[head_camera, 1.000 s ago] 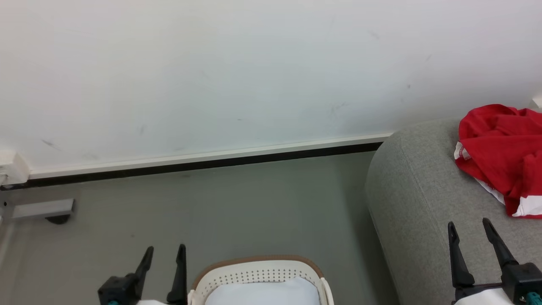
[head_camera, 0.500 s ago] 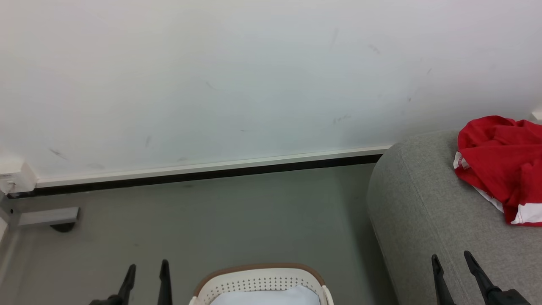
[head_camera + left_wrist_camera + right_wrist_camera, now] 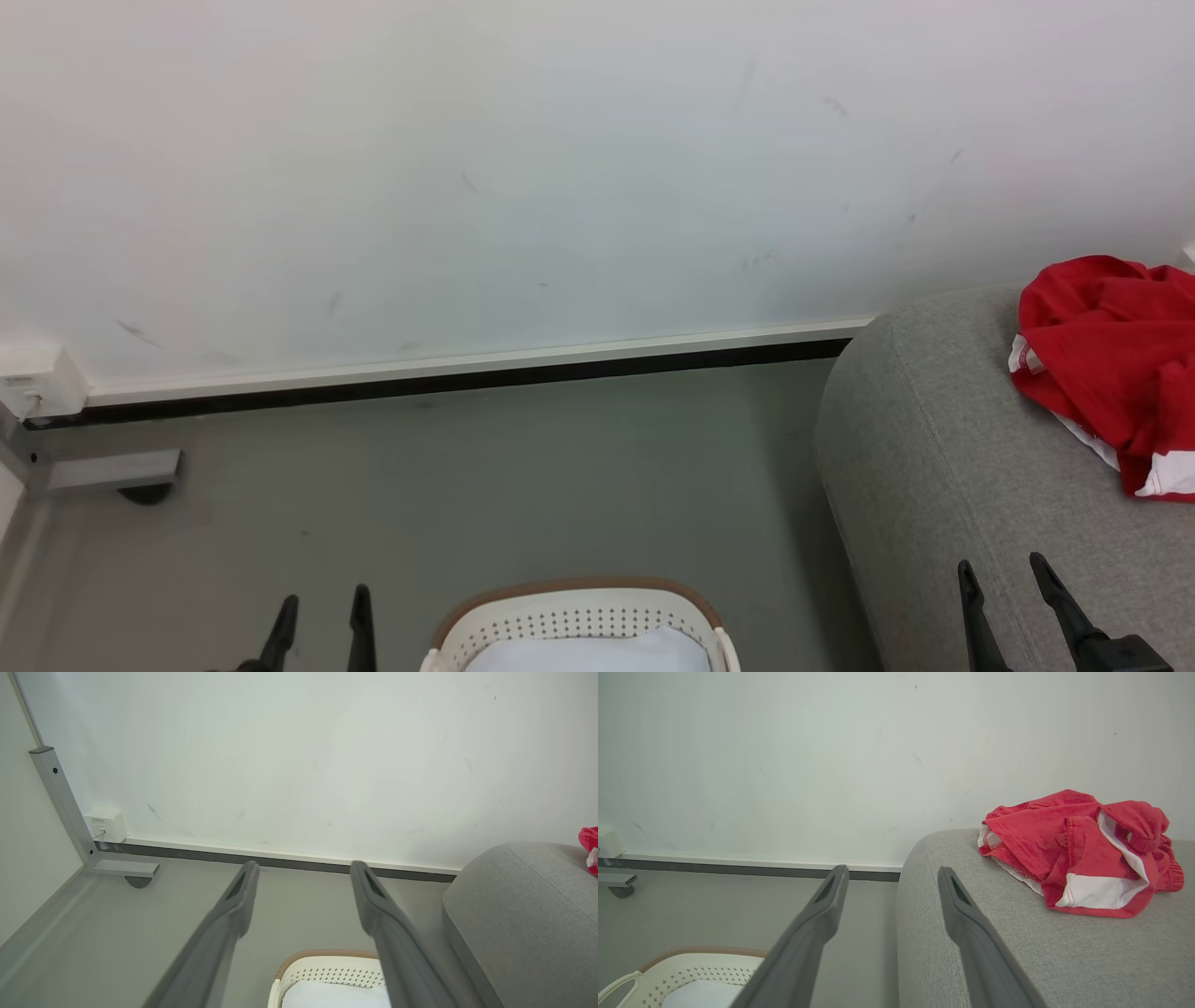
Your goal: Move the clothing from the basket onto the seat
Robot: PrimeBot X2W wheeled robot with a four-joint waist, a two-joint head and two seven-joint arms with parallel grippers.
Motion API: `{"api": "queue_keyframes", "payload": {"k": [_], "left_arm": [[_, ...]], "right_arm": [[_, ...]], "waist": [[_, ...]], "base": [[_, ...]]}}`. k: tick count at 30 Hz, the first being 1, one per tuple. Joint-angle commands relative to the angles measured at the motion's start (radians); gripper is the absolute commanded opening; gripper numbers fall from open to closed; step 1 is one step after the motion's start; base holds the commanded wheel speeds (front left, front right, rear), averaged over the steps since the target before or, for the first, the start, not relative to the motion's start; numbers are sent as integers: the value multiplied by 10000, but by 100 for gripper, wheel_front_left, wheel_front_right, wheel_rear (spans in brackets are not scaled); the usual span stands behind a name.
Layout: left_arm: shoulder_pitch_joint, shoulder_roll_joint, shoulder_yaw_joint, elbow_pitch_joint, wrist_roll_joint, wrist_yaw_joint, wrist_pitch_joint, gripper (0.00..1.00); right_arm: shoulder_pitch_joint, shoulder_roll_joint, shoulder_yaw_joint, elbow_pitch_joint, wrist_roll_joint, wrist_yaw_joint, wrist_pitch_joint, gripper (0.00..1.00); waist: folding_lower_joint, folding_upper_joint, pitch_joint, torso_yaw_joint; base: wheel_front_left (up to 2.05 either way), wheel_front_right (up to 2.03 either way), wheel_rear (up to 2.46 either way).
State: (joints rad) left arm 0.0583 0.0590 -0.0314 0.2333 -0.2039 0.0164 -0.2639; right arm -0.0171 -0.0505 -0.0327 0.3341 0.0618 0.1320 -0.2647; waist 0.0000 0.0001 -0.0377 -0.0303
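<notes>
A crumpled heap of red clothing [image 3: 1111, 364] [image 3: 1078, 851] with white panels lies on the grey sofa seat [image 3: 943, 448] [image 3: 1017, 933] [image 3: 518, 896] at the right. The white perforated basket [image 3: 579, 621] [image 3: 327, 968] [image 3: 686, 968] with a brown rim stands on the floor at the bottom centre, with plain white lining inside it. My left gripper [image 3: 322, 599] [image 3: 302, 870] hangs open and empty left of the basket. My right gripper [image 3: 1004, 567] [image 3: 892, 872] is open and empty above the sofa's near-left edge, short of the clothing.
A white wall with a dark skirting strip [image 3: 467, 373] runs behind the grey floor [image 3: 467, 485]. A grey metal frame foot on a caster [image 3: 112, 471] [image 3: 124, 870] and a white wall socket box [image 3: 33, 383] sit at the far left.
Both grippers have sunk toward the head view's bottom edge, so only their fingers show now. The whole picture has shifted slightly, so the camera moved. The clothing stays on the sofa.
</notes>
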Motion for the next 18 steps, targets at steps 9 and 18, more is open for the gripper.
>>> {"api": "queue_keyframes", "payload": {"k": [9, 18], "left_arm": [[-50, -92, 170, 234, 73, -173, 10, 0], [-217, -131, 369, 477, -1285, -298, 465, 0]], "right_arm": [[-69, 6, 67, 123, -18, 2, 4, 0], [-135, 27, -128, 299, 1467, 0, 481, 0]], "waist": [[0, -1, 61, -5], [1, -1, 82, 14]], "base": [[0, 0, 0], [0, 0, 0]]}}
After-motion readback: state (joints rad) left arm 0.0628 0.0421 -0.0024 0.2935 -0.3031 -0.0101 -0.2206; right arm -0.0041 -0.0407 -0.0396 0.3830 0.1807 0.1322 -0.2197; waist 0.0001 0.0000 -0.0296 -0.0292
